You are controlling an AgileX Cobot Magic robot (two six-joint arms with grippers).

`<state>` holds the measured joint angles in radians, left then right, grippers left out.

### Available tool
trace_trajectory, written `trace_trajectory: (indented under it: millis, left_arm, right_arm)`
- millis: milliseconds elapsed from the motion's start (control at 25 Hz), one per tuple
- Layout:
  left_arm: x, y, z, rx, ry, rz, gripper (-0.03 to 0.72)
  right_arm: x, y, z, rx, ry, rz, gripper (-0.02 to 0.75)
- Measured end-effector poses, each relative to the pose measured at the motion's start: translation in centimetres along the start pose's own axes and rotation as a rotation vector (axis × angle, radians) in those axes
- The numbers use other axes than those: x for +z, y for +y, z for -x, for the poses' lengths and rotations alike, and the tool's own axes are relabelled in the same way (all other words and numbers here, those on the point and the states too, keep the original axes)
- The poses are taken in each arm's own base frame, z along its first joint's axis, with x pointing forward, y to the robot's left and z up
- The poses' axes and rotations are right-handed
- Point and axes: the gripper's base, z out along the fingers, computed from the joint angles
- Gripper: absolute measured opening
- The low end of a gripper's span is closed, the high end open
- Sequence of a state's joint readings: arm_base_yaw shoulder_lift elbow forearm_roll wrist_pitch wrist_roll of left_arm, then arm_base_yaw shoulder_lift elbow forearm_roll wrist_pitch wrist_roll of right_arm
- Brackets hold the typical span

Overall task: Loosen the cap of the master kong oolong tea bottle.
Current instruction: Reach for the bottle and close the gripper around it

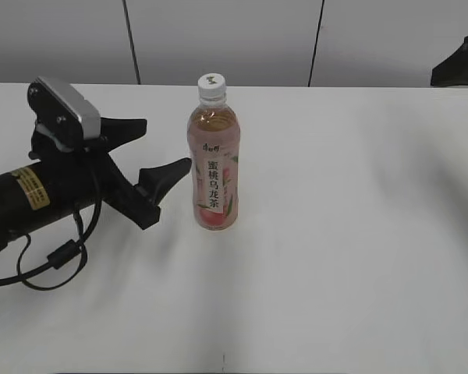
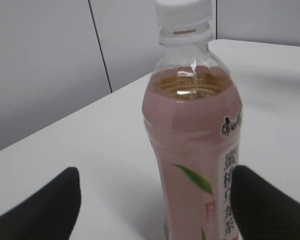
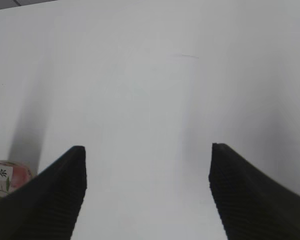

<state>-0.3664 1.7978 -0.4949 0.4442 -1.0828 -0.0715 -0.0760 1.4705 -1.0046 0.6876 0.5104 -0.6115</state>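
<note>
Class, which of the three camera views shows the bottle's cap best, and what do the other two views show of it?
The exterior view: the whole white cap shows, dark mark on top, on the upright bottle. The left wrist view shows the cap close but cut by the top edge. The right wrist view shows only a bit of label, no cap.

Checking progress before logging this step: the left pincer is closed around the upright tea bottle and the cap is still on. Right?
Not closed. In the exterior view the left pincer is open beside the upright tea bottle, not touching it. The cap is still on.
</note>
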Motion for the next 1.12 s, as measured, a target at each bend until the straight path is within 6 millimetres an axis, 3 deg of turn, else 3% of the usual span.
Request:
trace_trajectory:
  millis: [200,600,880,1120]
  left_arm:
    - [0.4,0.1,0.2,0.003,0.002,-0.008,0.554]
    - [1.2,-0.5,-2.2,-0.028,0.014,-0.074,0.554]
    - [2.8,0.0,-1.1,-0.012,-0.011,-0.113,0.552]
    - [3.1,-0.2,-1.0,0.002,-0.004,-0.147,0.552]
  right_arm:
    - [0.0,0.2,0.2,0.071,-0.016,0.018,0.579]
    - [0.0,0.5,0.5,0.190,-0.046,0.060,0.579]
    - [0.5,1.1,-0.4,0.170,0.057,0.136,0.579]
    - [0.6,1.3,-0.8,0.134,0.098,0.167,0.579]
